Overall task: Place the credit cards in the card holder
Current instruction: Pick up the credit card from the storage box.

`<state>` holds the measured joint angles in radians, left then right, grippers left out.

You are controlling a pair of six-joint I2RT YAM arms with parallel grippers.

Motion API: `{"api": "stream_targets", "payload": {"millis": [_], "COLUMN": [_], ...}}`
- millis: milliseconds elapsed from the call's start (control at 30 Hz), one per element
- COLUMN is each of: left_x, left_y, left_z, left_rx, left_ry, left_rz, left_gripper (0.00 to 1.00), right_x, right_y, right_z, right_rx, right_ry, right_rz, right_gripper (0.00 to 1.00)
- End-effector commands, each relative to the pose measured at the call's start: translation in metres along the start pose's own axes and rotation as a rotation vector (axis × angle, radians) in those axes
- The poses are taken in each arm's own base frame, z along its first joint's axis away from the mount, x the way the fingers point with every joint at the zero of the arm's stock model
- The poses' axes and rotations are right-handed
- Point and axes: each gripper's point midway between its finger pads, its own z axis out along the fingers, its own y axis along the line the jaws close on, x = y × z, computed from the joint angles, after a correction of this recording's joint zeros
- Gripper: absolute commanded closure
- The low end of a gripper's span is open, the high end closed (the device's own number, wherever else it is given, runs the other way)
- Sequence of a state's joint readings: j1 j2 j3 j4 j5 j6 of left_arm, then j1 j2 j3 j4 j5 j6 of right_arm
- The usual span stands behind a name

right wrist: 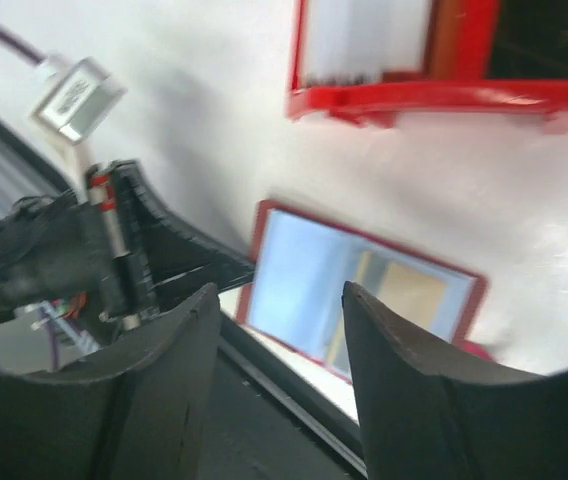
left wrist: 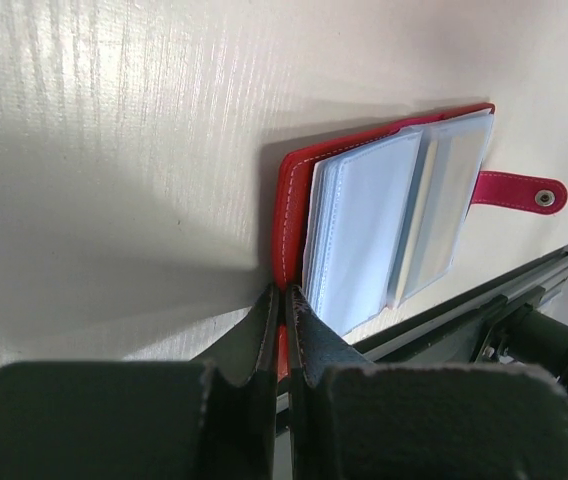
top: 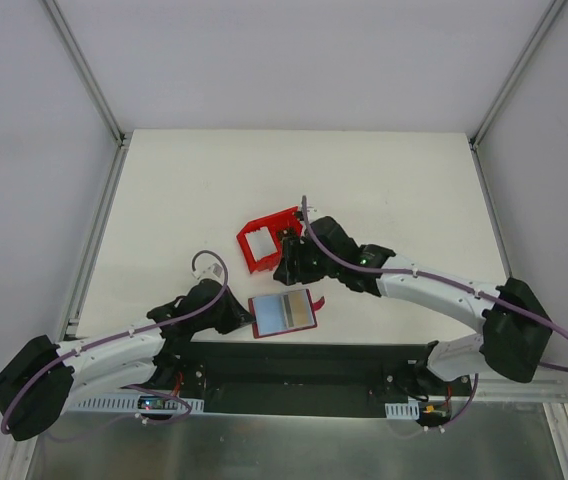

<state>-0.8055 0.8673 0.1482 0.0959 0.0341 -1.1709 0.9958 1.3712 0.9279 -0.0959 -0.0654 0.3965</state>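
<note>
The card holder [top: 284,313] lies open near the table's front edge, dark red with pale slots [left wrist: 384,220] and a snap tab [left wrist: 519,190]. A yellowish card [right wrist: 409,295] shows in its right half. My left gripper [top: 244,318] is shut on the holder's left cover edge [left wrist: 286,300]. My right gripper [top: 286,268] hovers well above the table, between the holder and the red bin, open with nothing between its fingers [right wrist: 279,295]. A pale stack of credit cards [right wrist: 359,40] stands in the bin.
The bright red open-fronted bin [top: 264,240] sits on the table just behind the holder, touching distance from the right wrist. The black base rail [top: 294,365] runs along the table's near edge right below the holder.
</note>
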Motion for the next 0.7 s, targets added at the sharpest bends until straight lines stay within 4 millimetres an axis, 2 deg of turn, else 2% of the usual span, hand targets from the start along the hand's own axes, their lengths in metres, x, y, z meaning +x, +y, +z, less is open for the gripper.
{"api": "stream_targets", "payload": {"millis": [0, 200, 300, 500, 667], "left_x": [-0.005, -0.009, -0.014, -0.024, -0.028], "left_y": [0.014, 0.014, 0.014, 0.014, 0.014], "left_z": [0.002, 0.003, 0.003, 0.004, 0.004], "left_rx": [-0.055, -0.063, -0.066, -0.063, -0.048], "left_ry": [-0.039, -0.056, -0.065, -0.08, -0.067], "left_rz": [-0.001, -0.01, -0.017, -0.039, -0.055], "left_gripper": [1.0, 1.0, 1.0, 1.0, 1.0], "right_x": [-0.039, -0.078, -0.09, -0.095, -0.094], "right_y": [-0.017, -0.03, -0.041, -0.056, -0.064], "right_z": [0.0, 0.028, 0.047, 0.085, 0.103], "right_rx": [0.089, 0.139, 0.151, 0.131, 0.122], "right_ry": [-0.041, 0.008, 0.053, 0.15, 0.196], "right_rz": [-0.063, -0.083, -0.057, -0.031, -0.023], "right_gripper": [0.43, 0.42, 0.41, 0.41, 0.4]}}
